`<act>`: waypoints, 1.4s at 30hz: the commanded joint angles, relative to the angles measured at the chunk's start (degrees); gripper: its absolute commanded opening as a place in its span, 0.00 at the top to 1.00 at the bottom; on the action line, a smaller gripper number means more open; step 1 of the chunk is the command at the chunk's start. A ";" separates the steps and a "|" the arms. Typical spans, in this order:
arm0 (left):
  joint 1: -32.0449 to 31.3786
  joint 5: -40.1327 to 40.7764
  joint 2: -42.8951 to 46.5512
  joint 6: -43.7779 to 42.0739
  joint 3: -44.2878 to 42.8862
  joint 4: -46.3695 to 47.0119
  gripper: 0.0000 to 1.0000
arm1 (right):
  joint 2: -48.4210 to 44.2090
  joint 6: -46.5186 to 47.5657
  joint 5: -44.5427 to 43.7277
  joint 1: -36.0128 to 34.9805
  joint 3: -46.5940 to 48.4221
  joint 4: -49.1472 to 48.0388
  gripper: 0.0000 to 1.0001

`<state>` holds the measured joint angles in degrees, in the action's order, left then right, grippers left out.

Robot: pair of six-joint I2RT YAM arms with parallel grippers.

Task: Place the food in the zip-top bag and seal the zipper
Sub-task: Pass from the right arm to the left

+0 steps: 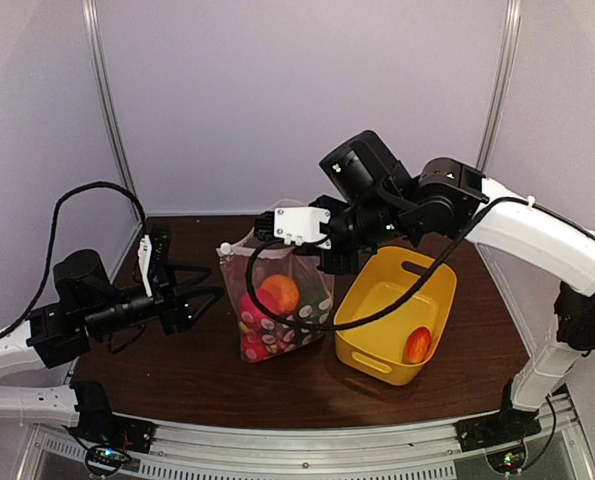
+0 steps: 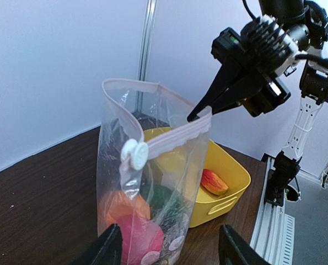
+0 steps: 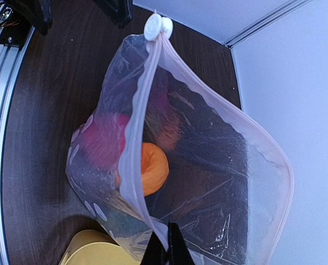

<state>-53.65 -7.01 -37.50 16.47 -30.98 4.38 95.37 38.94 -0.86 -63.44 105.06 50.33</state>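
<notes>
The zip-top bag (image 1: 277,300) stands upright mid-table, its mouth partly open. Inside lie food pieces: an orange one (image 1: 280,293), a pink-red one (image 2: 144,234) and a dark green one (image 2: 161,196). One red-orange food piece (image 1: 417,344) lies in the yellow tub. My right gripper (image 3: 167,245) is shut on the right end of the zipper (image 3: 136,138), holding that edge up. The white slider tab (image 2: 135,153) sits at the zipper's left end. My left gripper (image 2: 172,237) is open, just left of the bag and facing it, fingers (image 2: 111,245) wide apart and holding nothing.
A yellow tub (image 1: 377,300) with handle slots stands right of the bag, touching or nearly touching it. Pale walls close the table at the back and sides. A metal rail (image 1: 307,445) runs along the near edge by the arm bases.
</notes>
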 commanded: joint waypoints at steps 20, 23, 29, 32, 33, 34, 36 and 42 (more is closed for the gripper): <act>0.06 8.24 -11.14 -3.09 -7.05 5.28 0.51 | 1.09 -1.02 2.82 0.68 2.41 0.91 1.00; 0.57 7.02 -12.90 -2.90 -8.15 5.38 0.54 | 1.13 -0.93 2.71 0.68 2.60 1.08 1.00; 1.41 1.31 -14.35 -2.66 -8.51 6.40 0.63 | 0.23 -0.62 2.15 0.64 1.43 0.83 1.00; 1.93 0.79 -14.40 -1.71 -8.14 7.74 0.71 | -0.03 -0.53 1.76 0.69 0.84 0.66 1.00; 2.03 1.09 -14.52 -1.40 -8.21 7.75 0.74 | -0.09 -0.53 1.74 0.69 0.77 0.66 1.00; 2.05 1.34 -14.61 -1.31 -8.22 7.79 0.74 | -0.10 -0.53 1.62 0.64 0.65 0.69 1.00; 2.16 1.95 -14.49 -1.17 -8.09 7.95 0.74 | -0.27 -0.44 1.44 0.66 0.37 0.71 1.00; 2.23 2.69 -13.82 -0.84 -7.82 8.20 0.77 | -0.58 -0.53 -0.22 0.69 -0.38 0.06 1.00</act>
<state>-51.79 -4.32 -51.79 14.94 -38.17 9.54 96.73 38.74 1.04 -63.00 105.67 50.74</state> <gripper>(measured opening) 0.242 0.002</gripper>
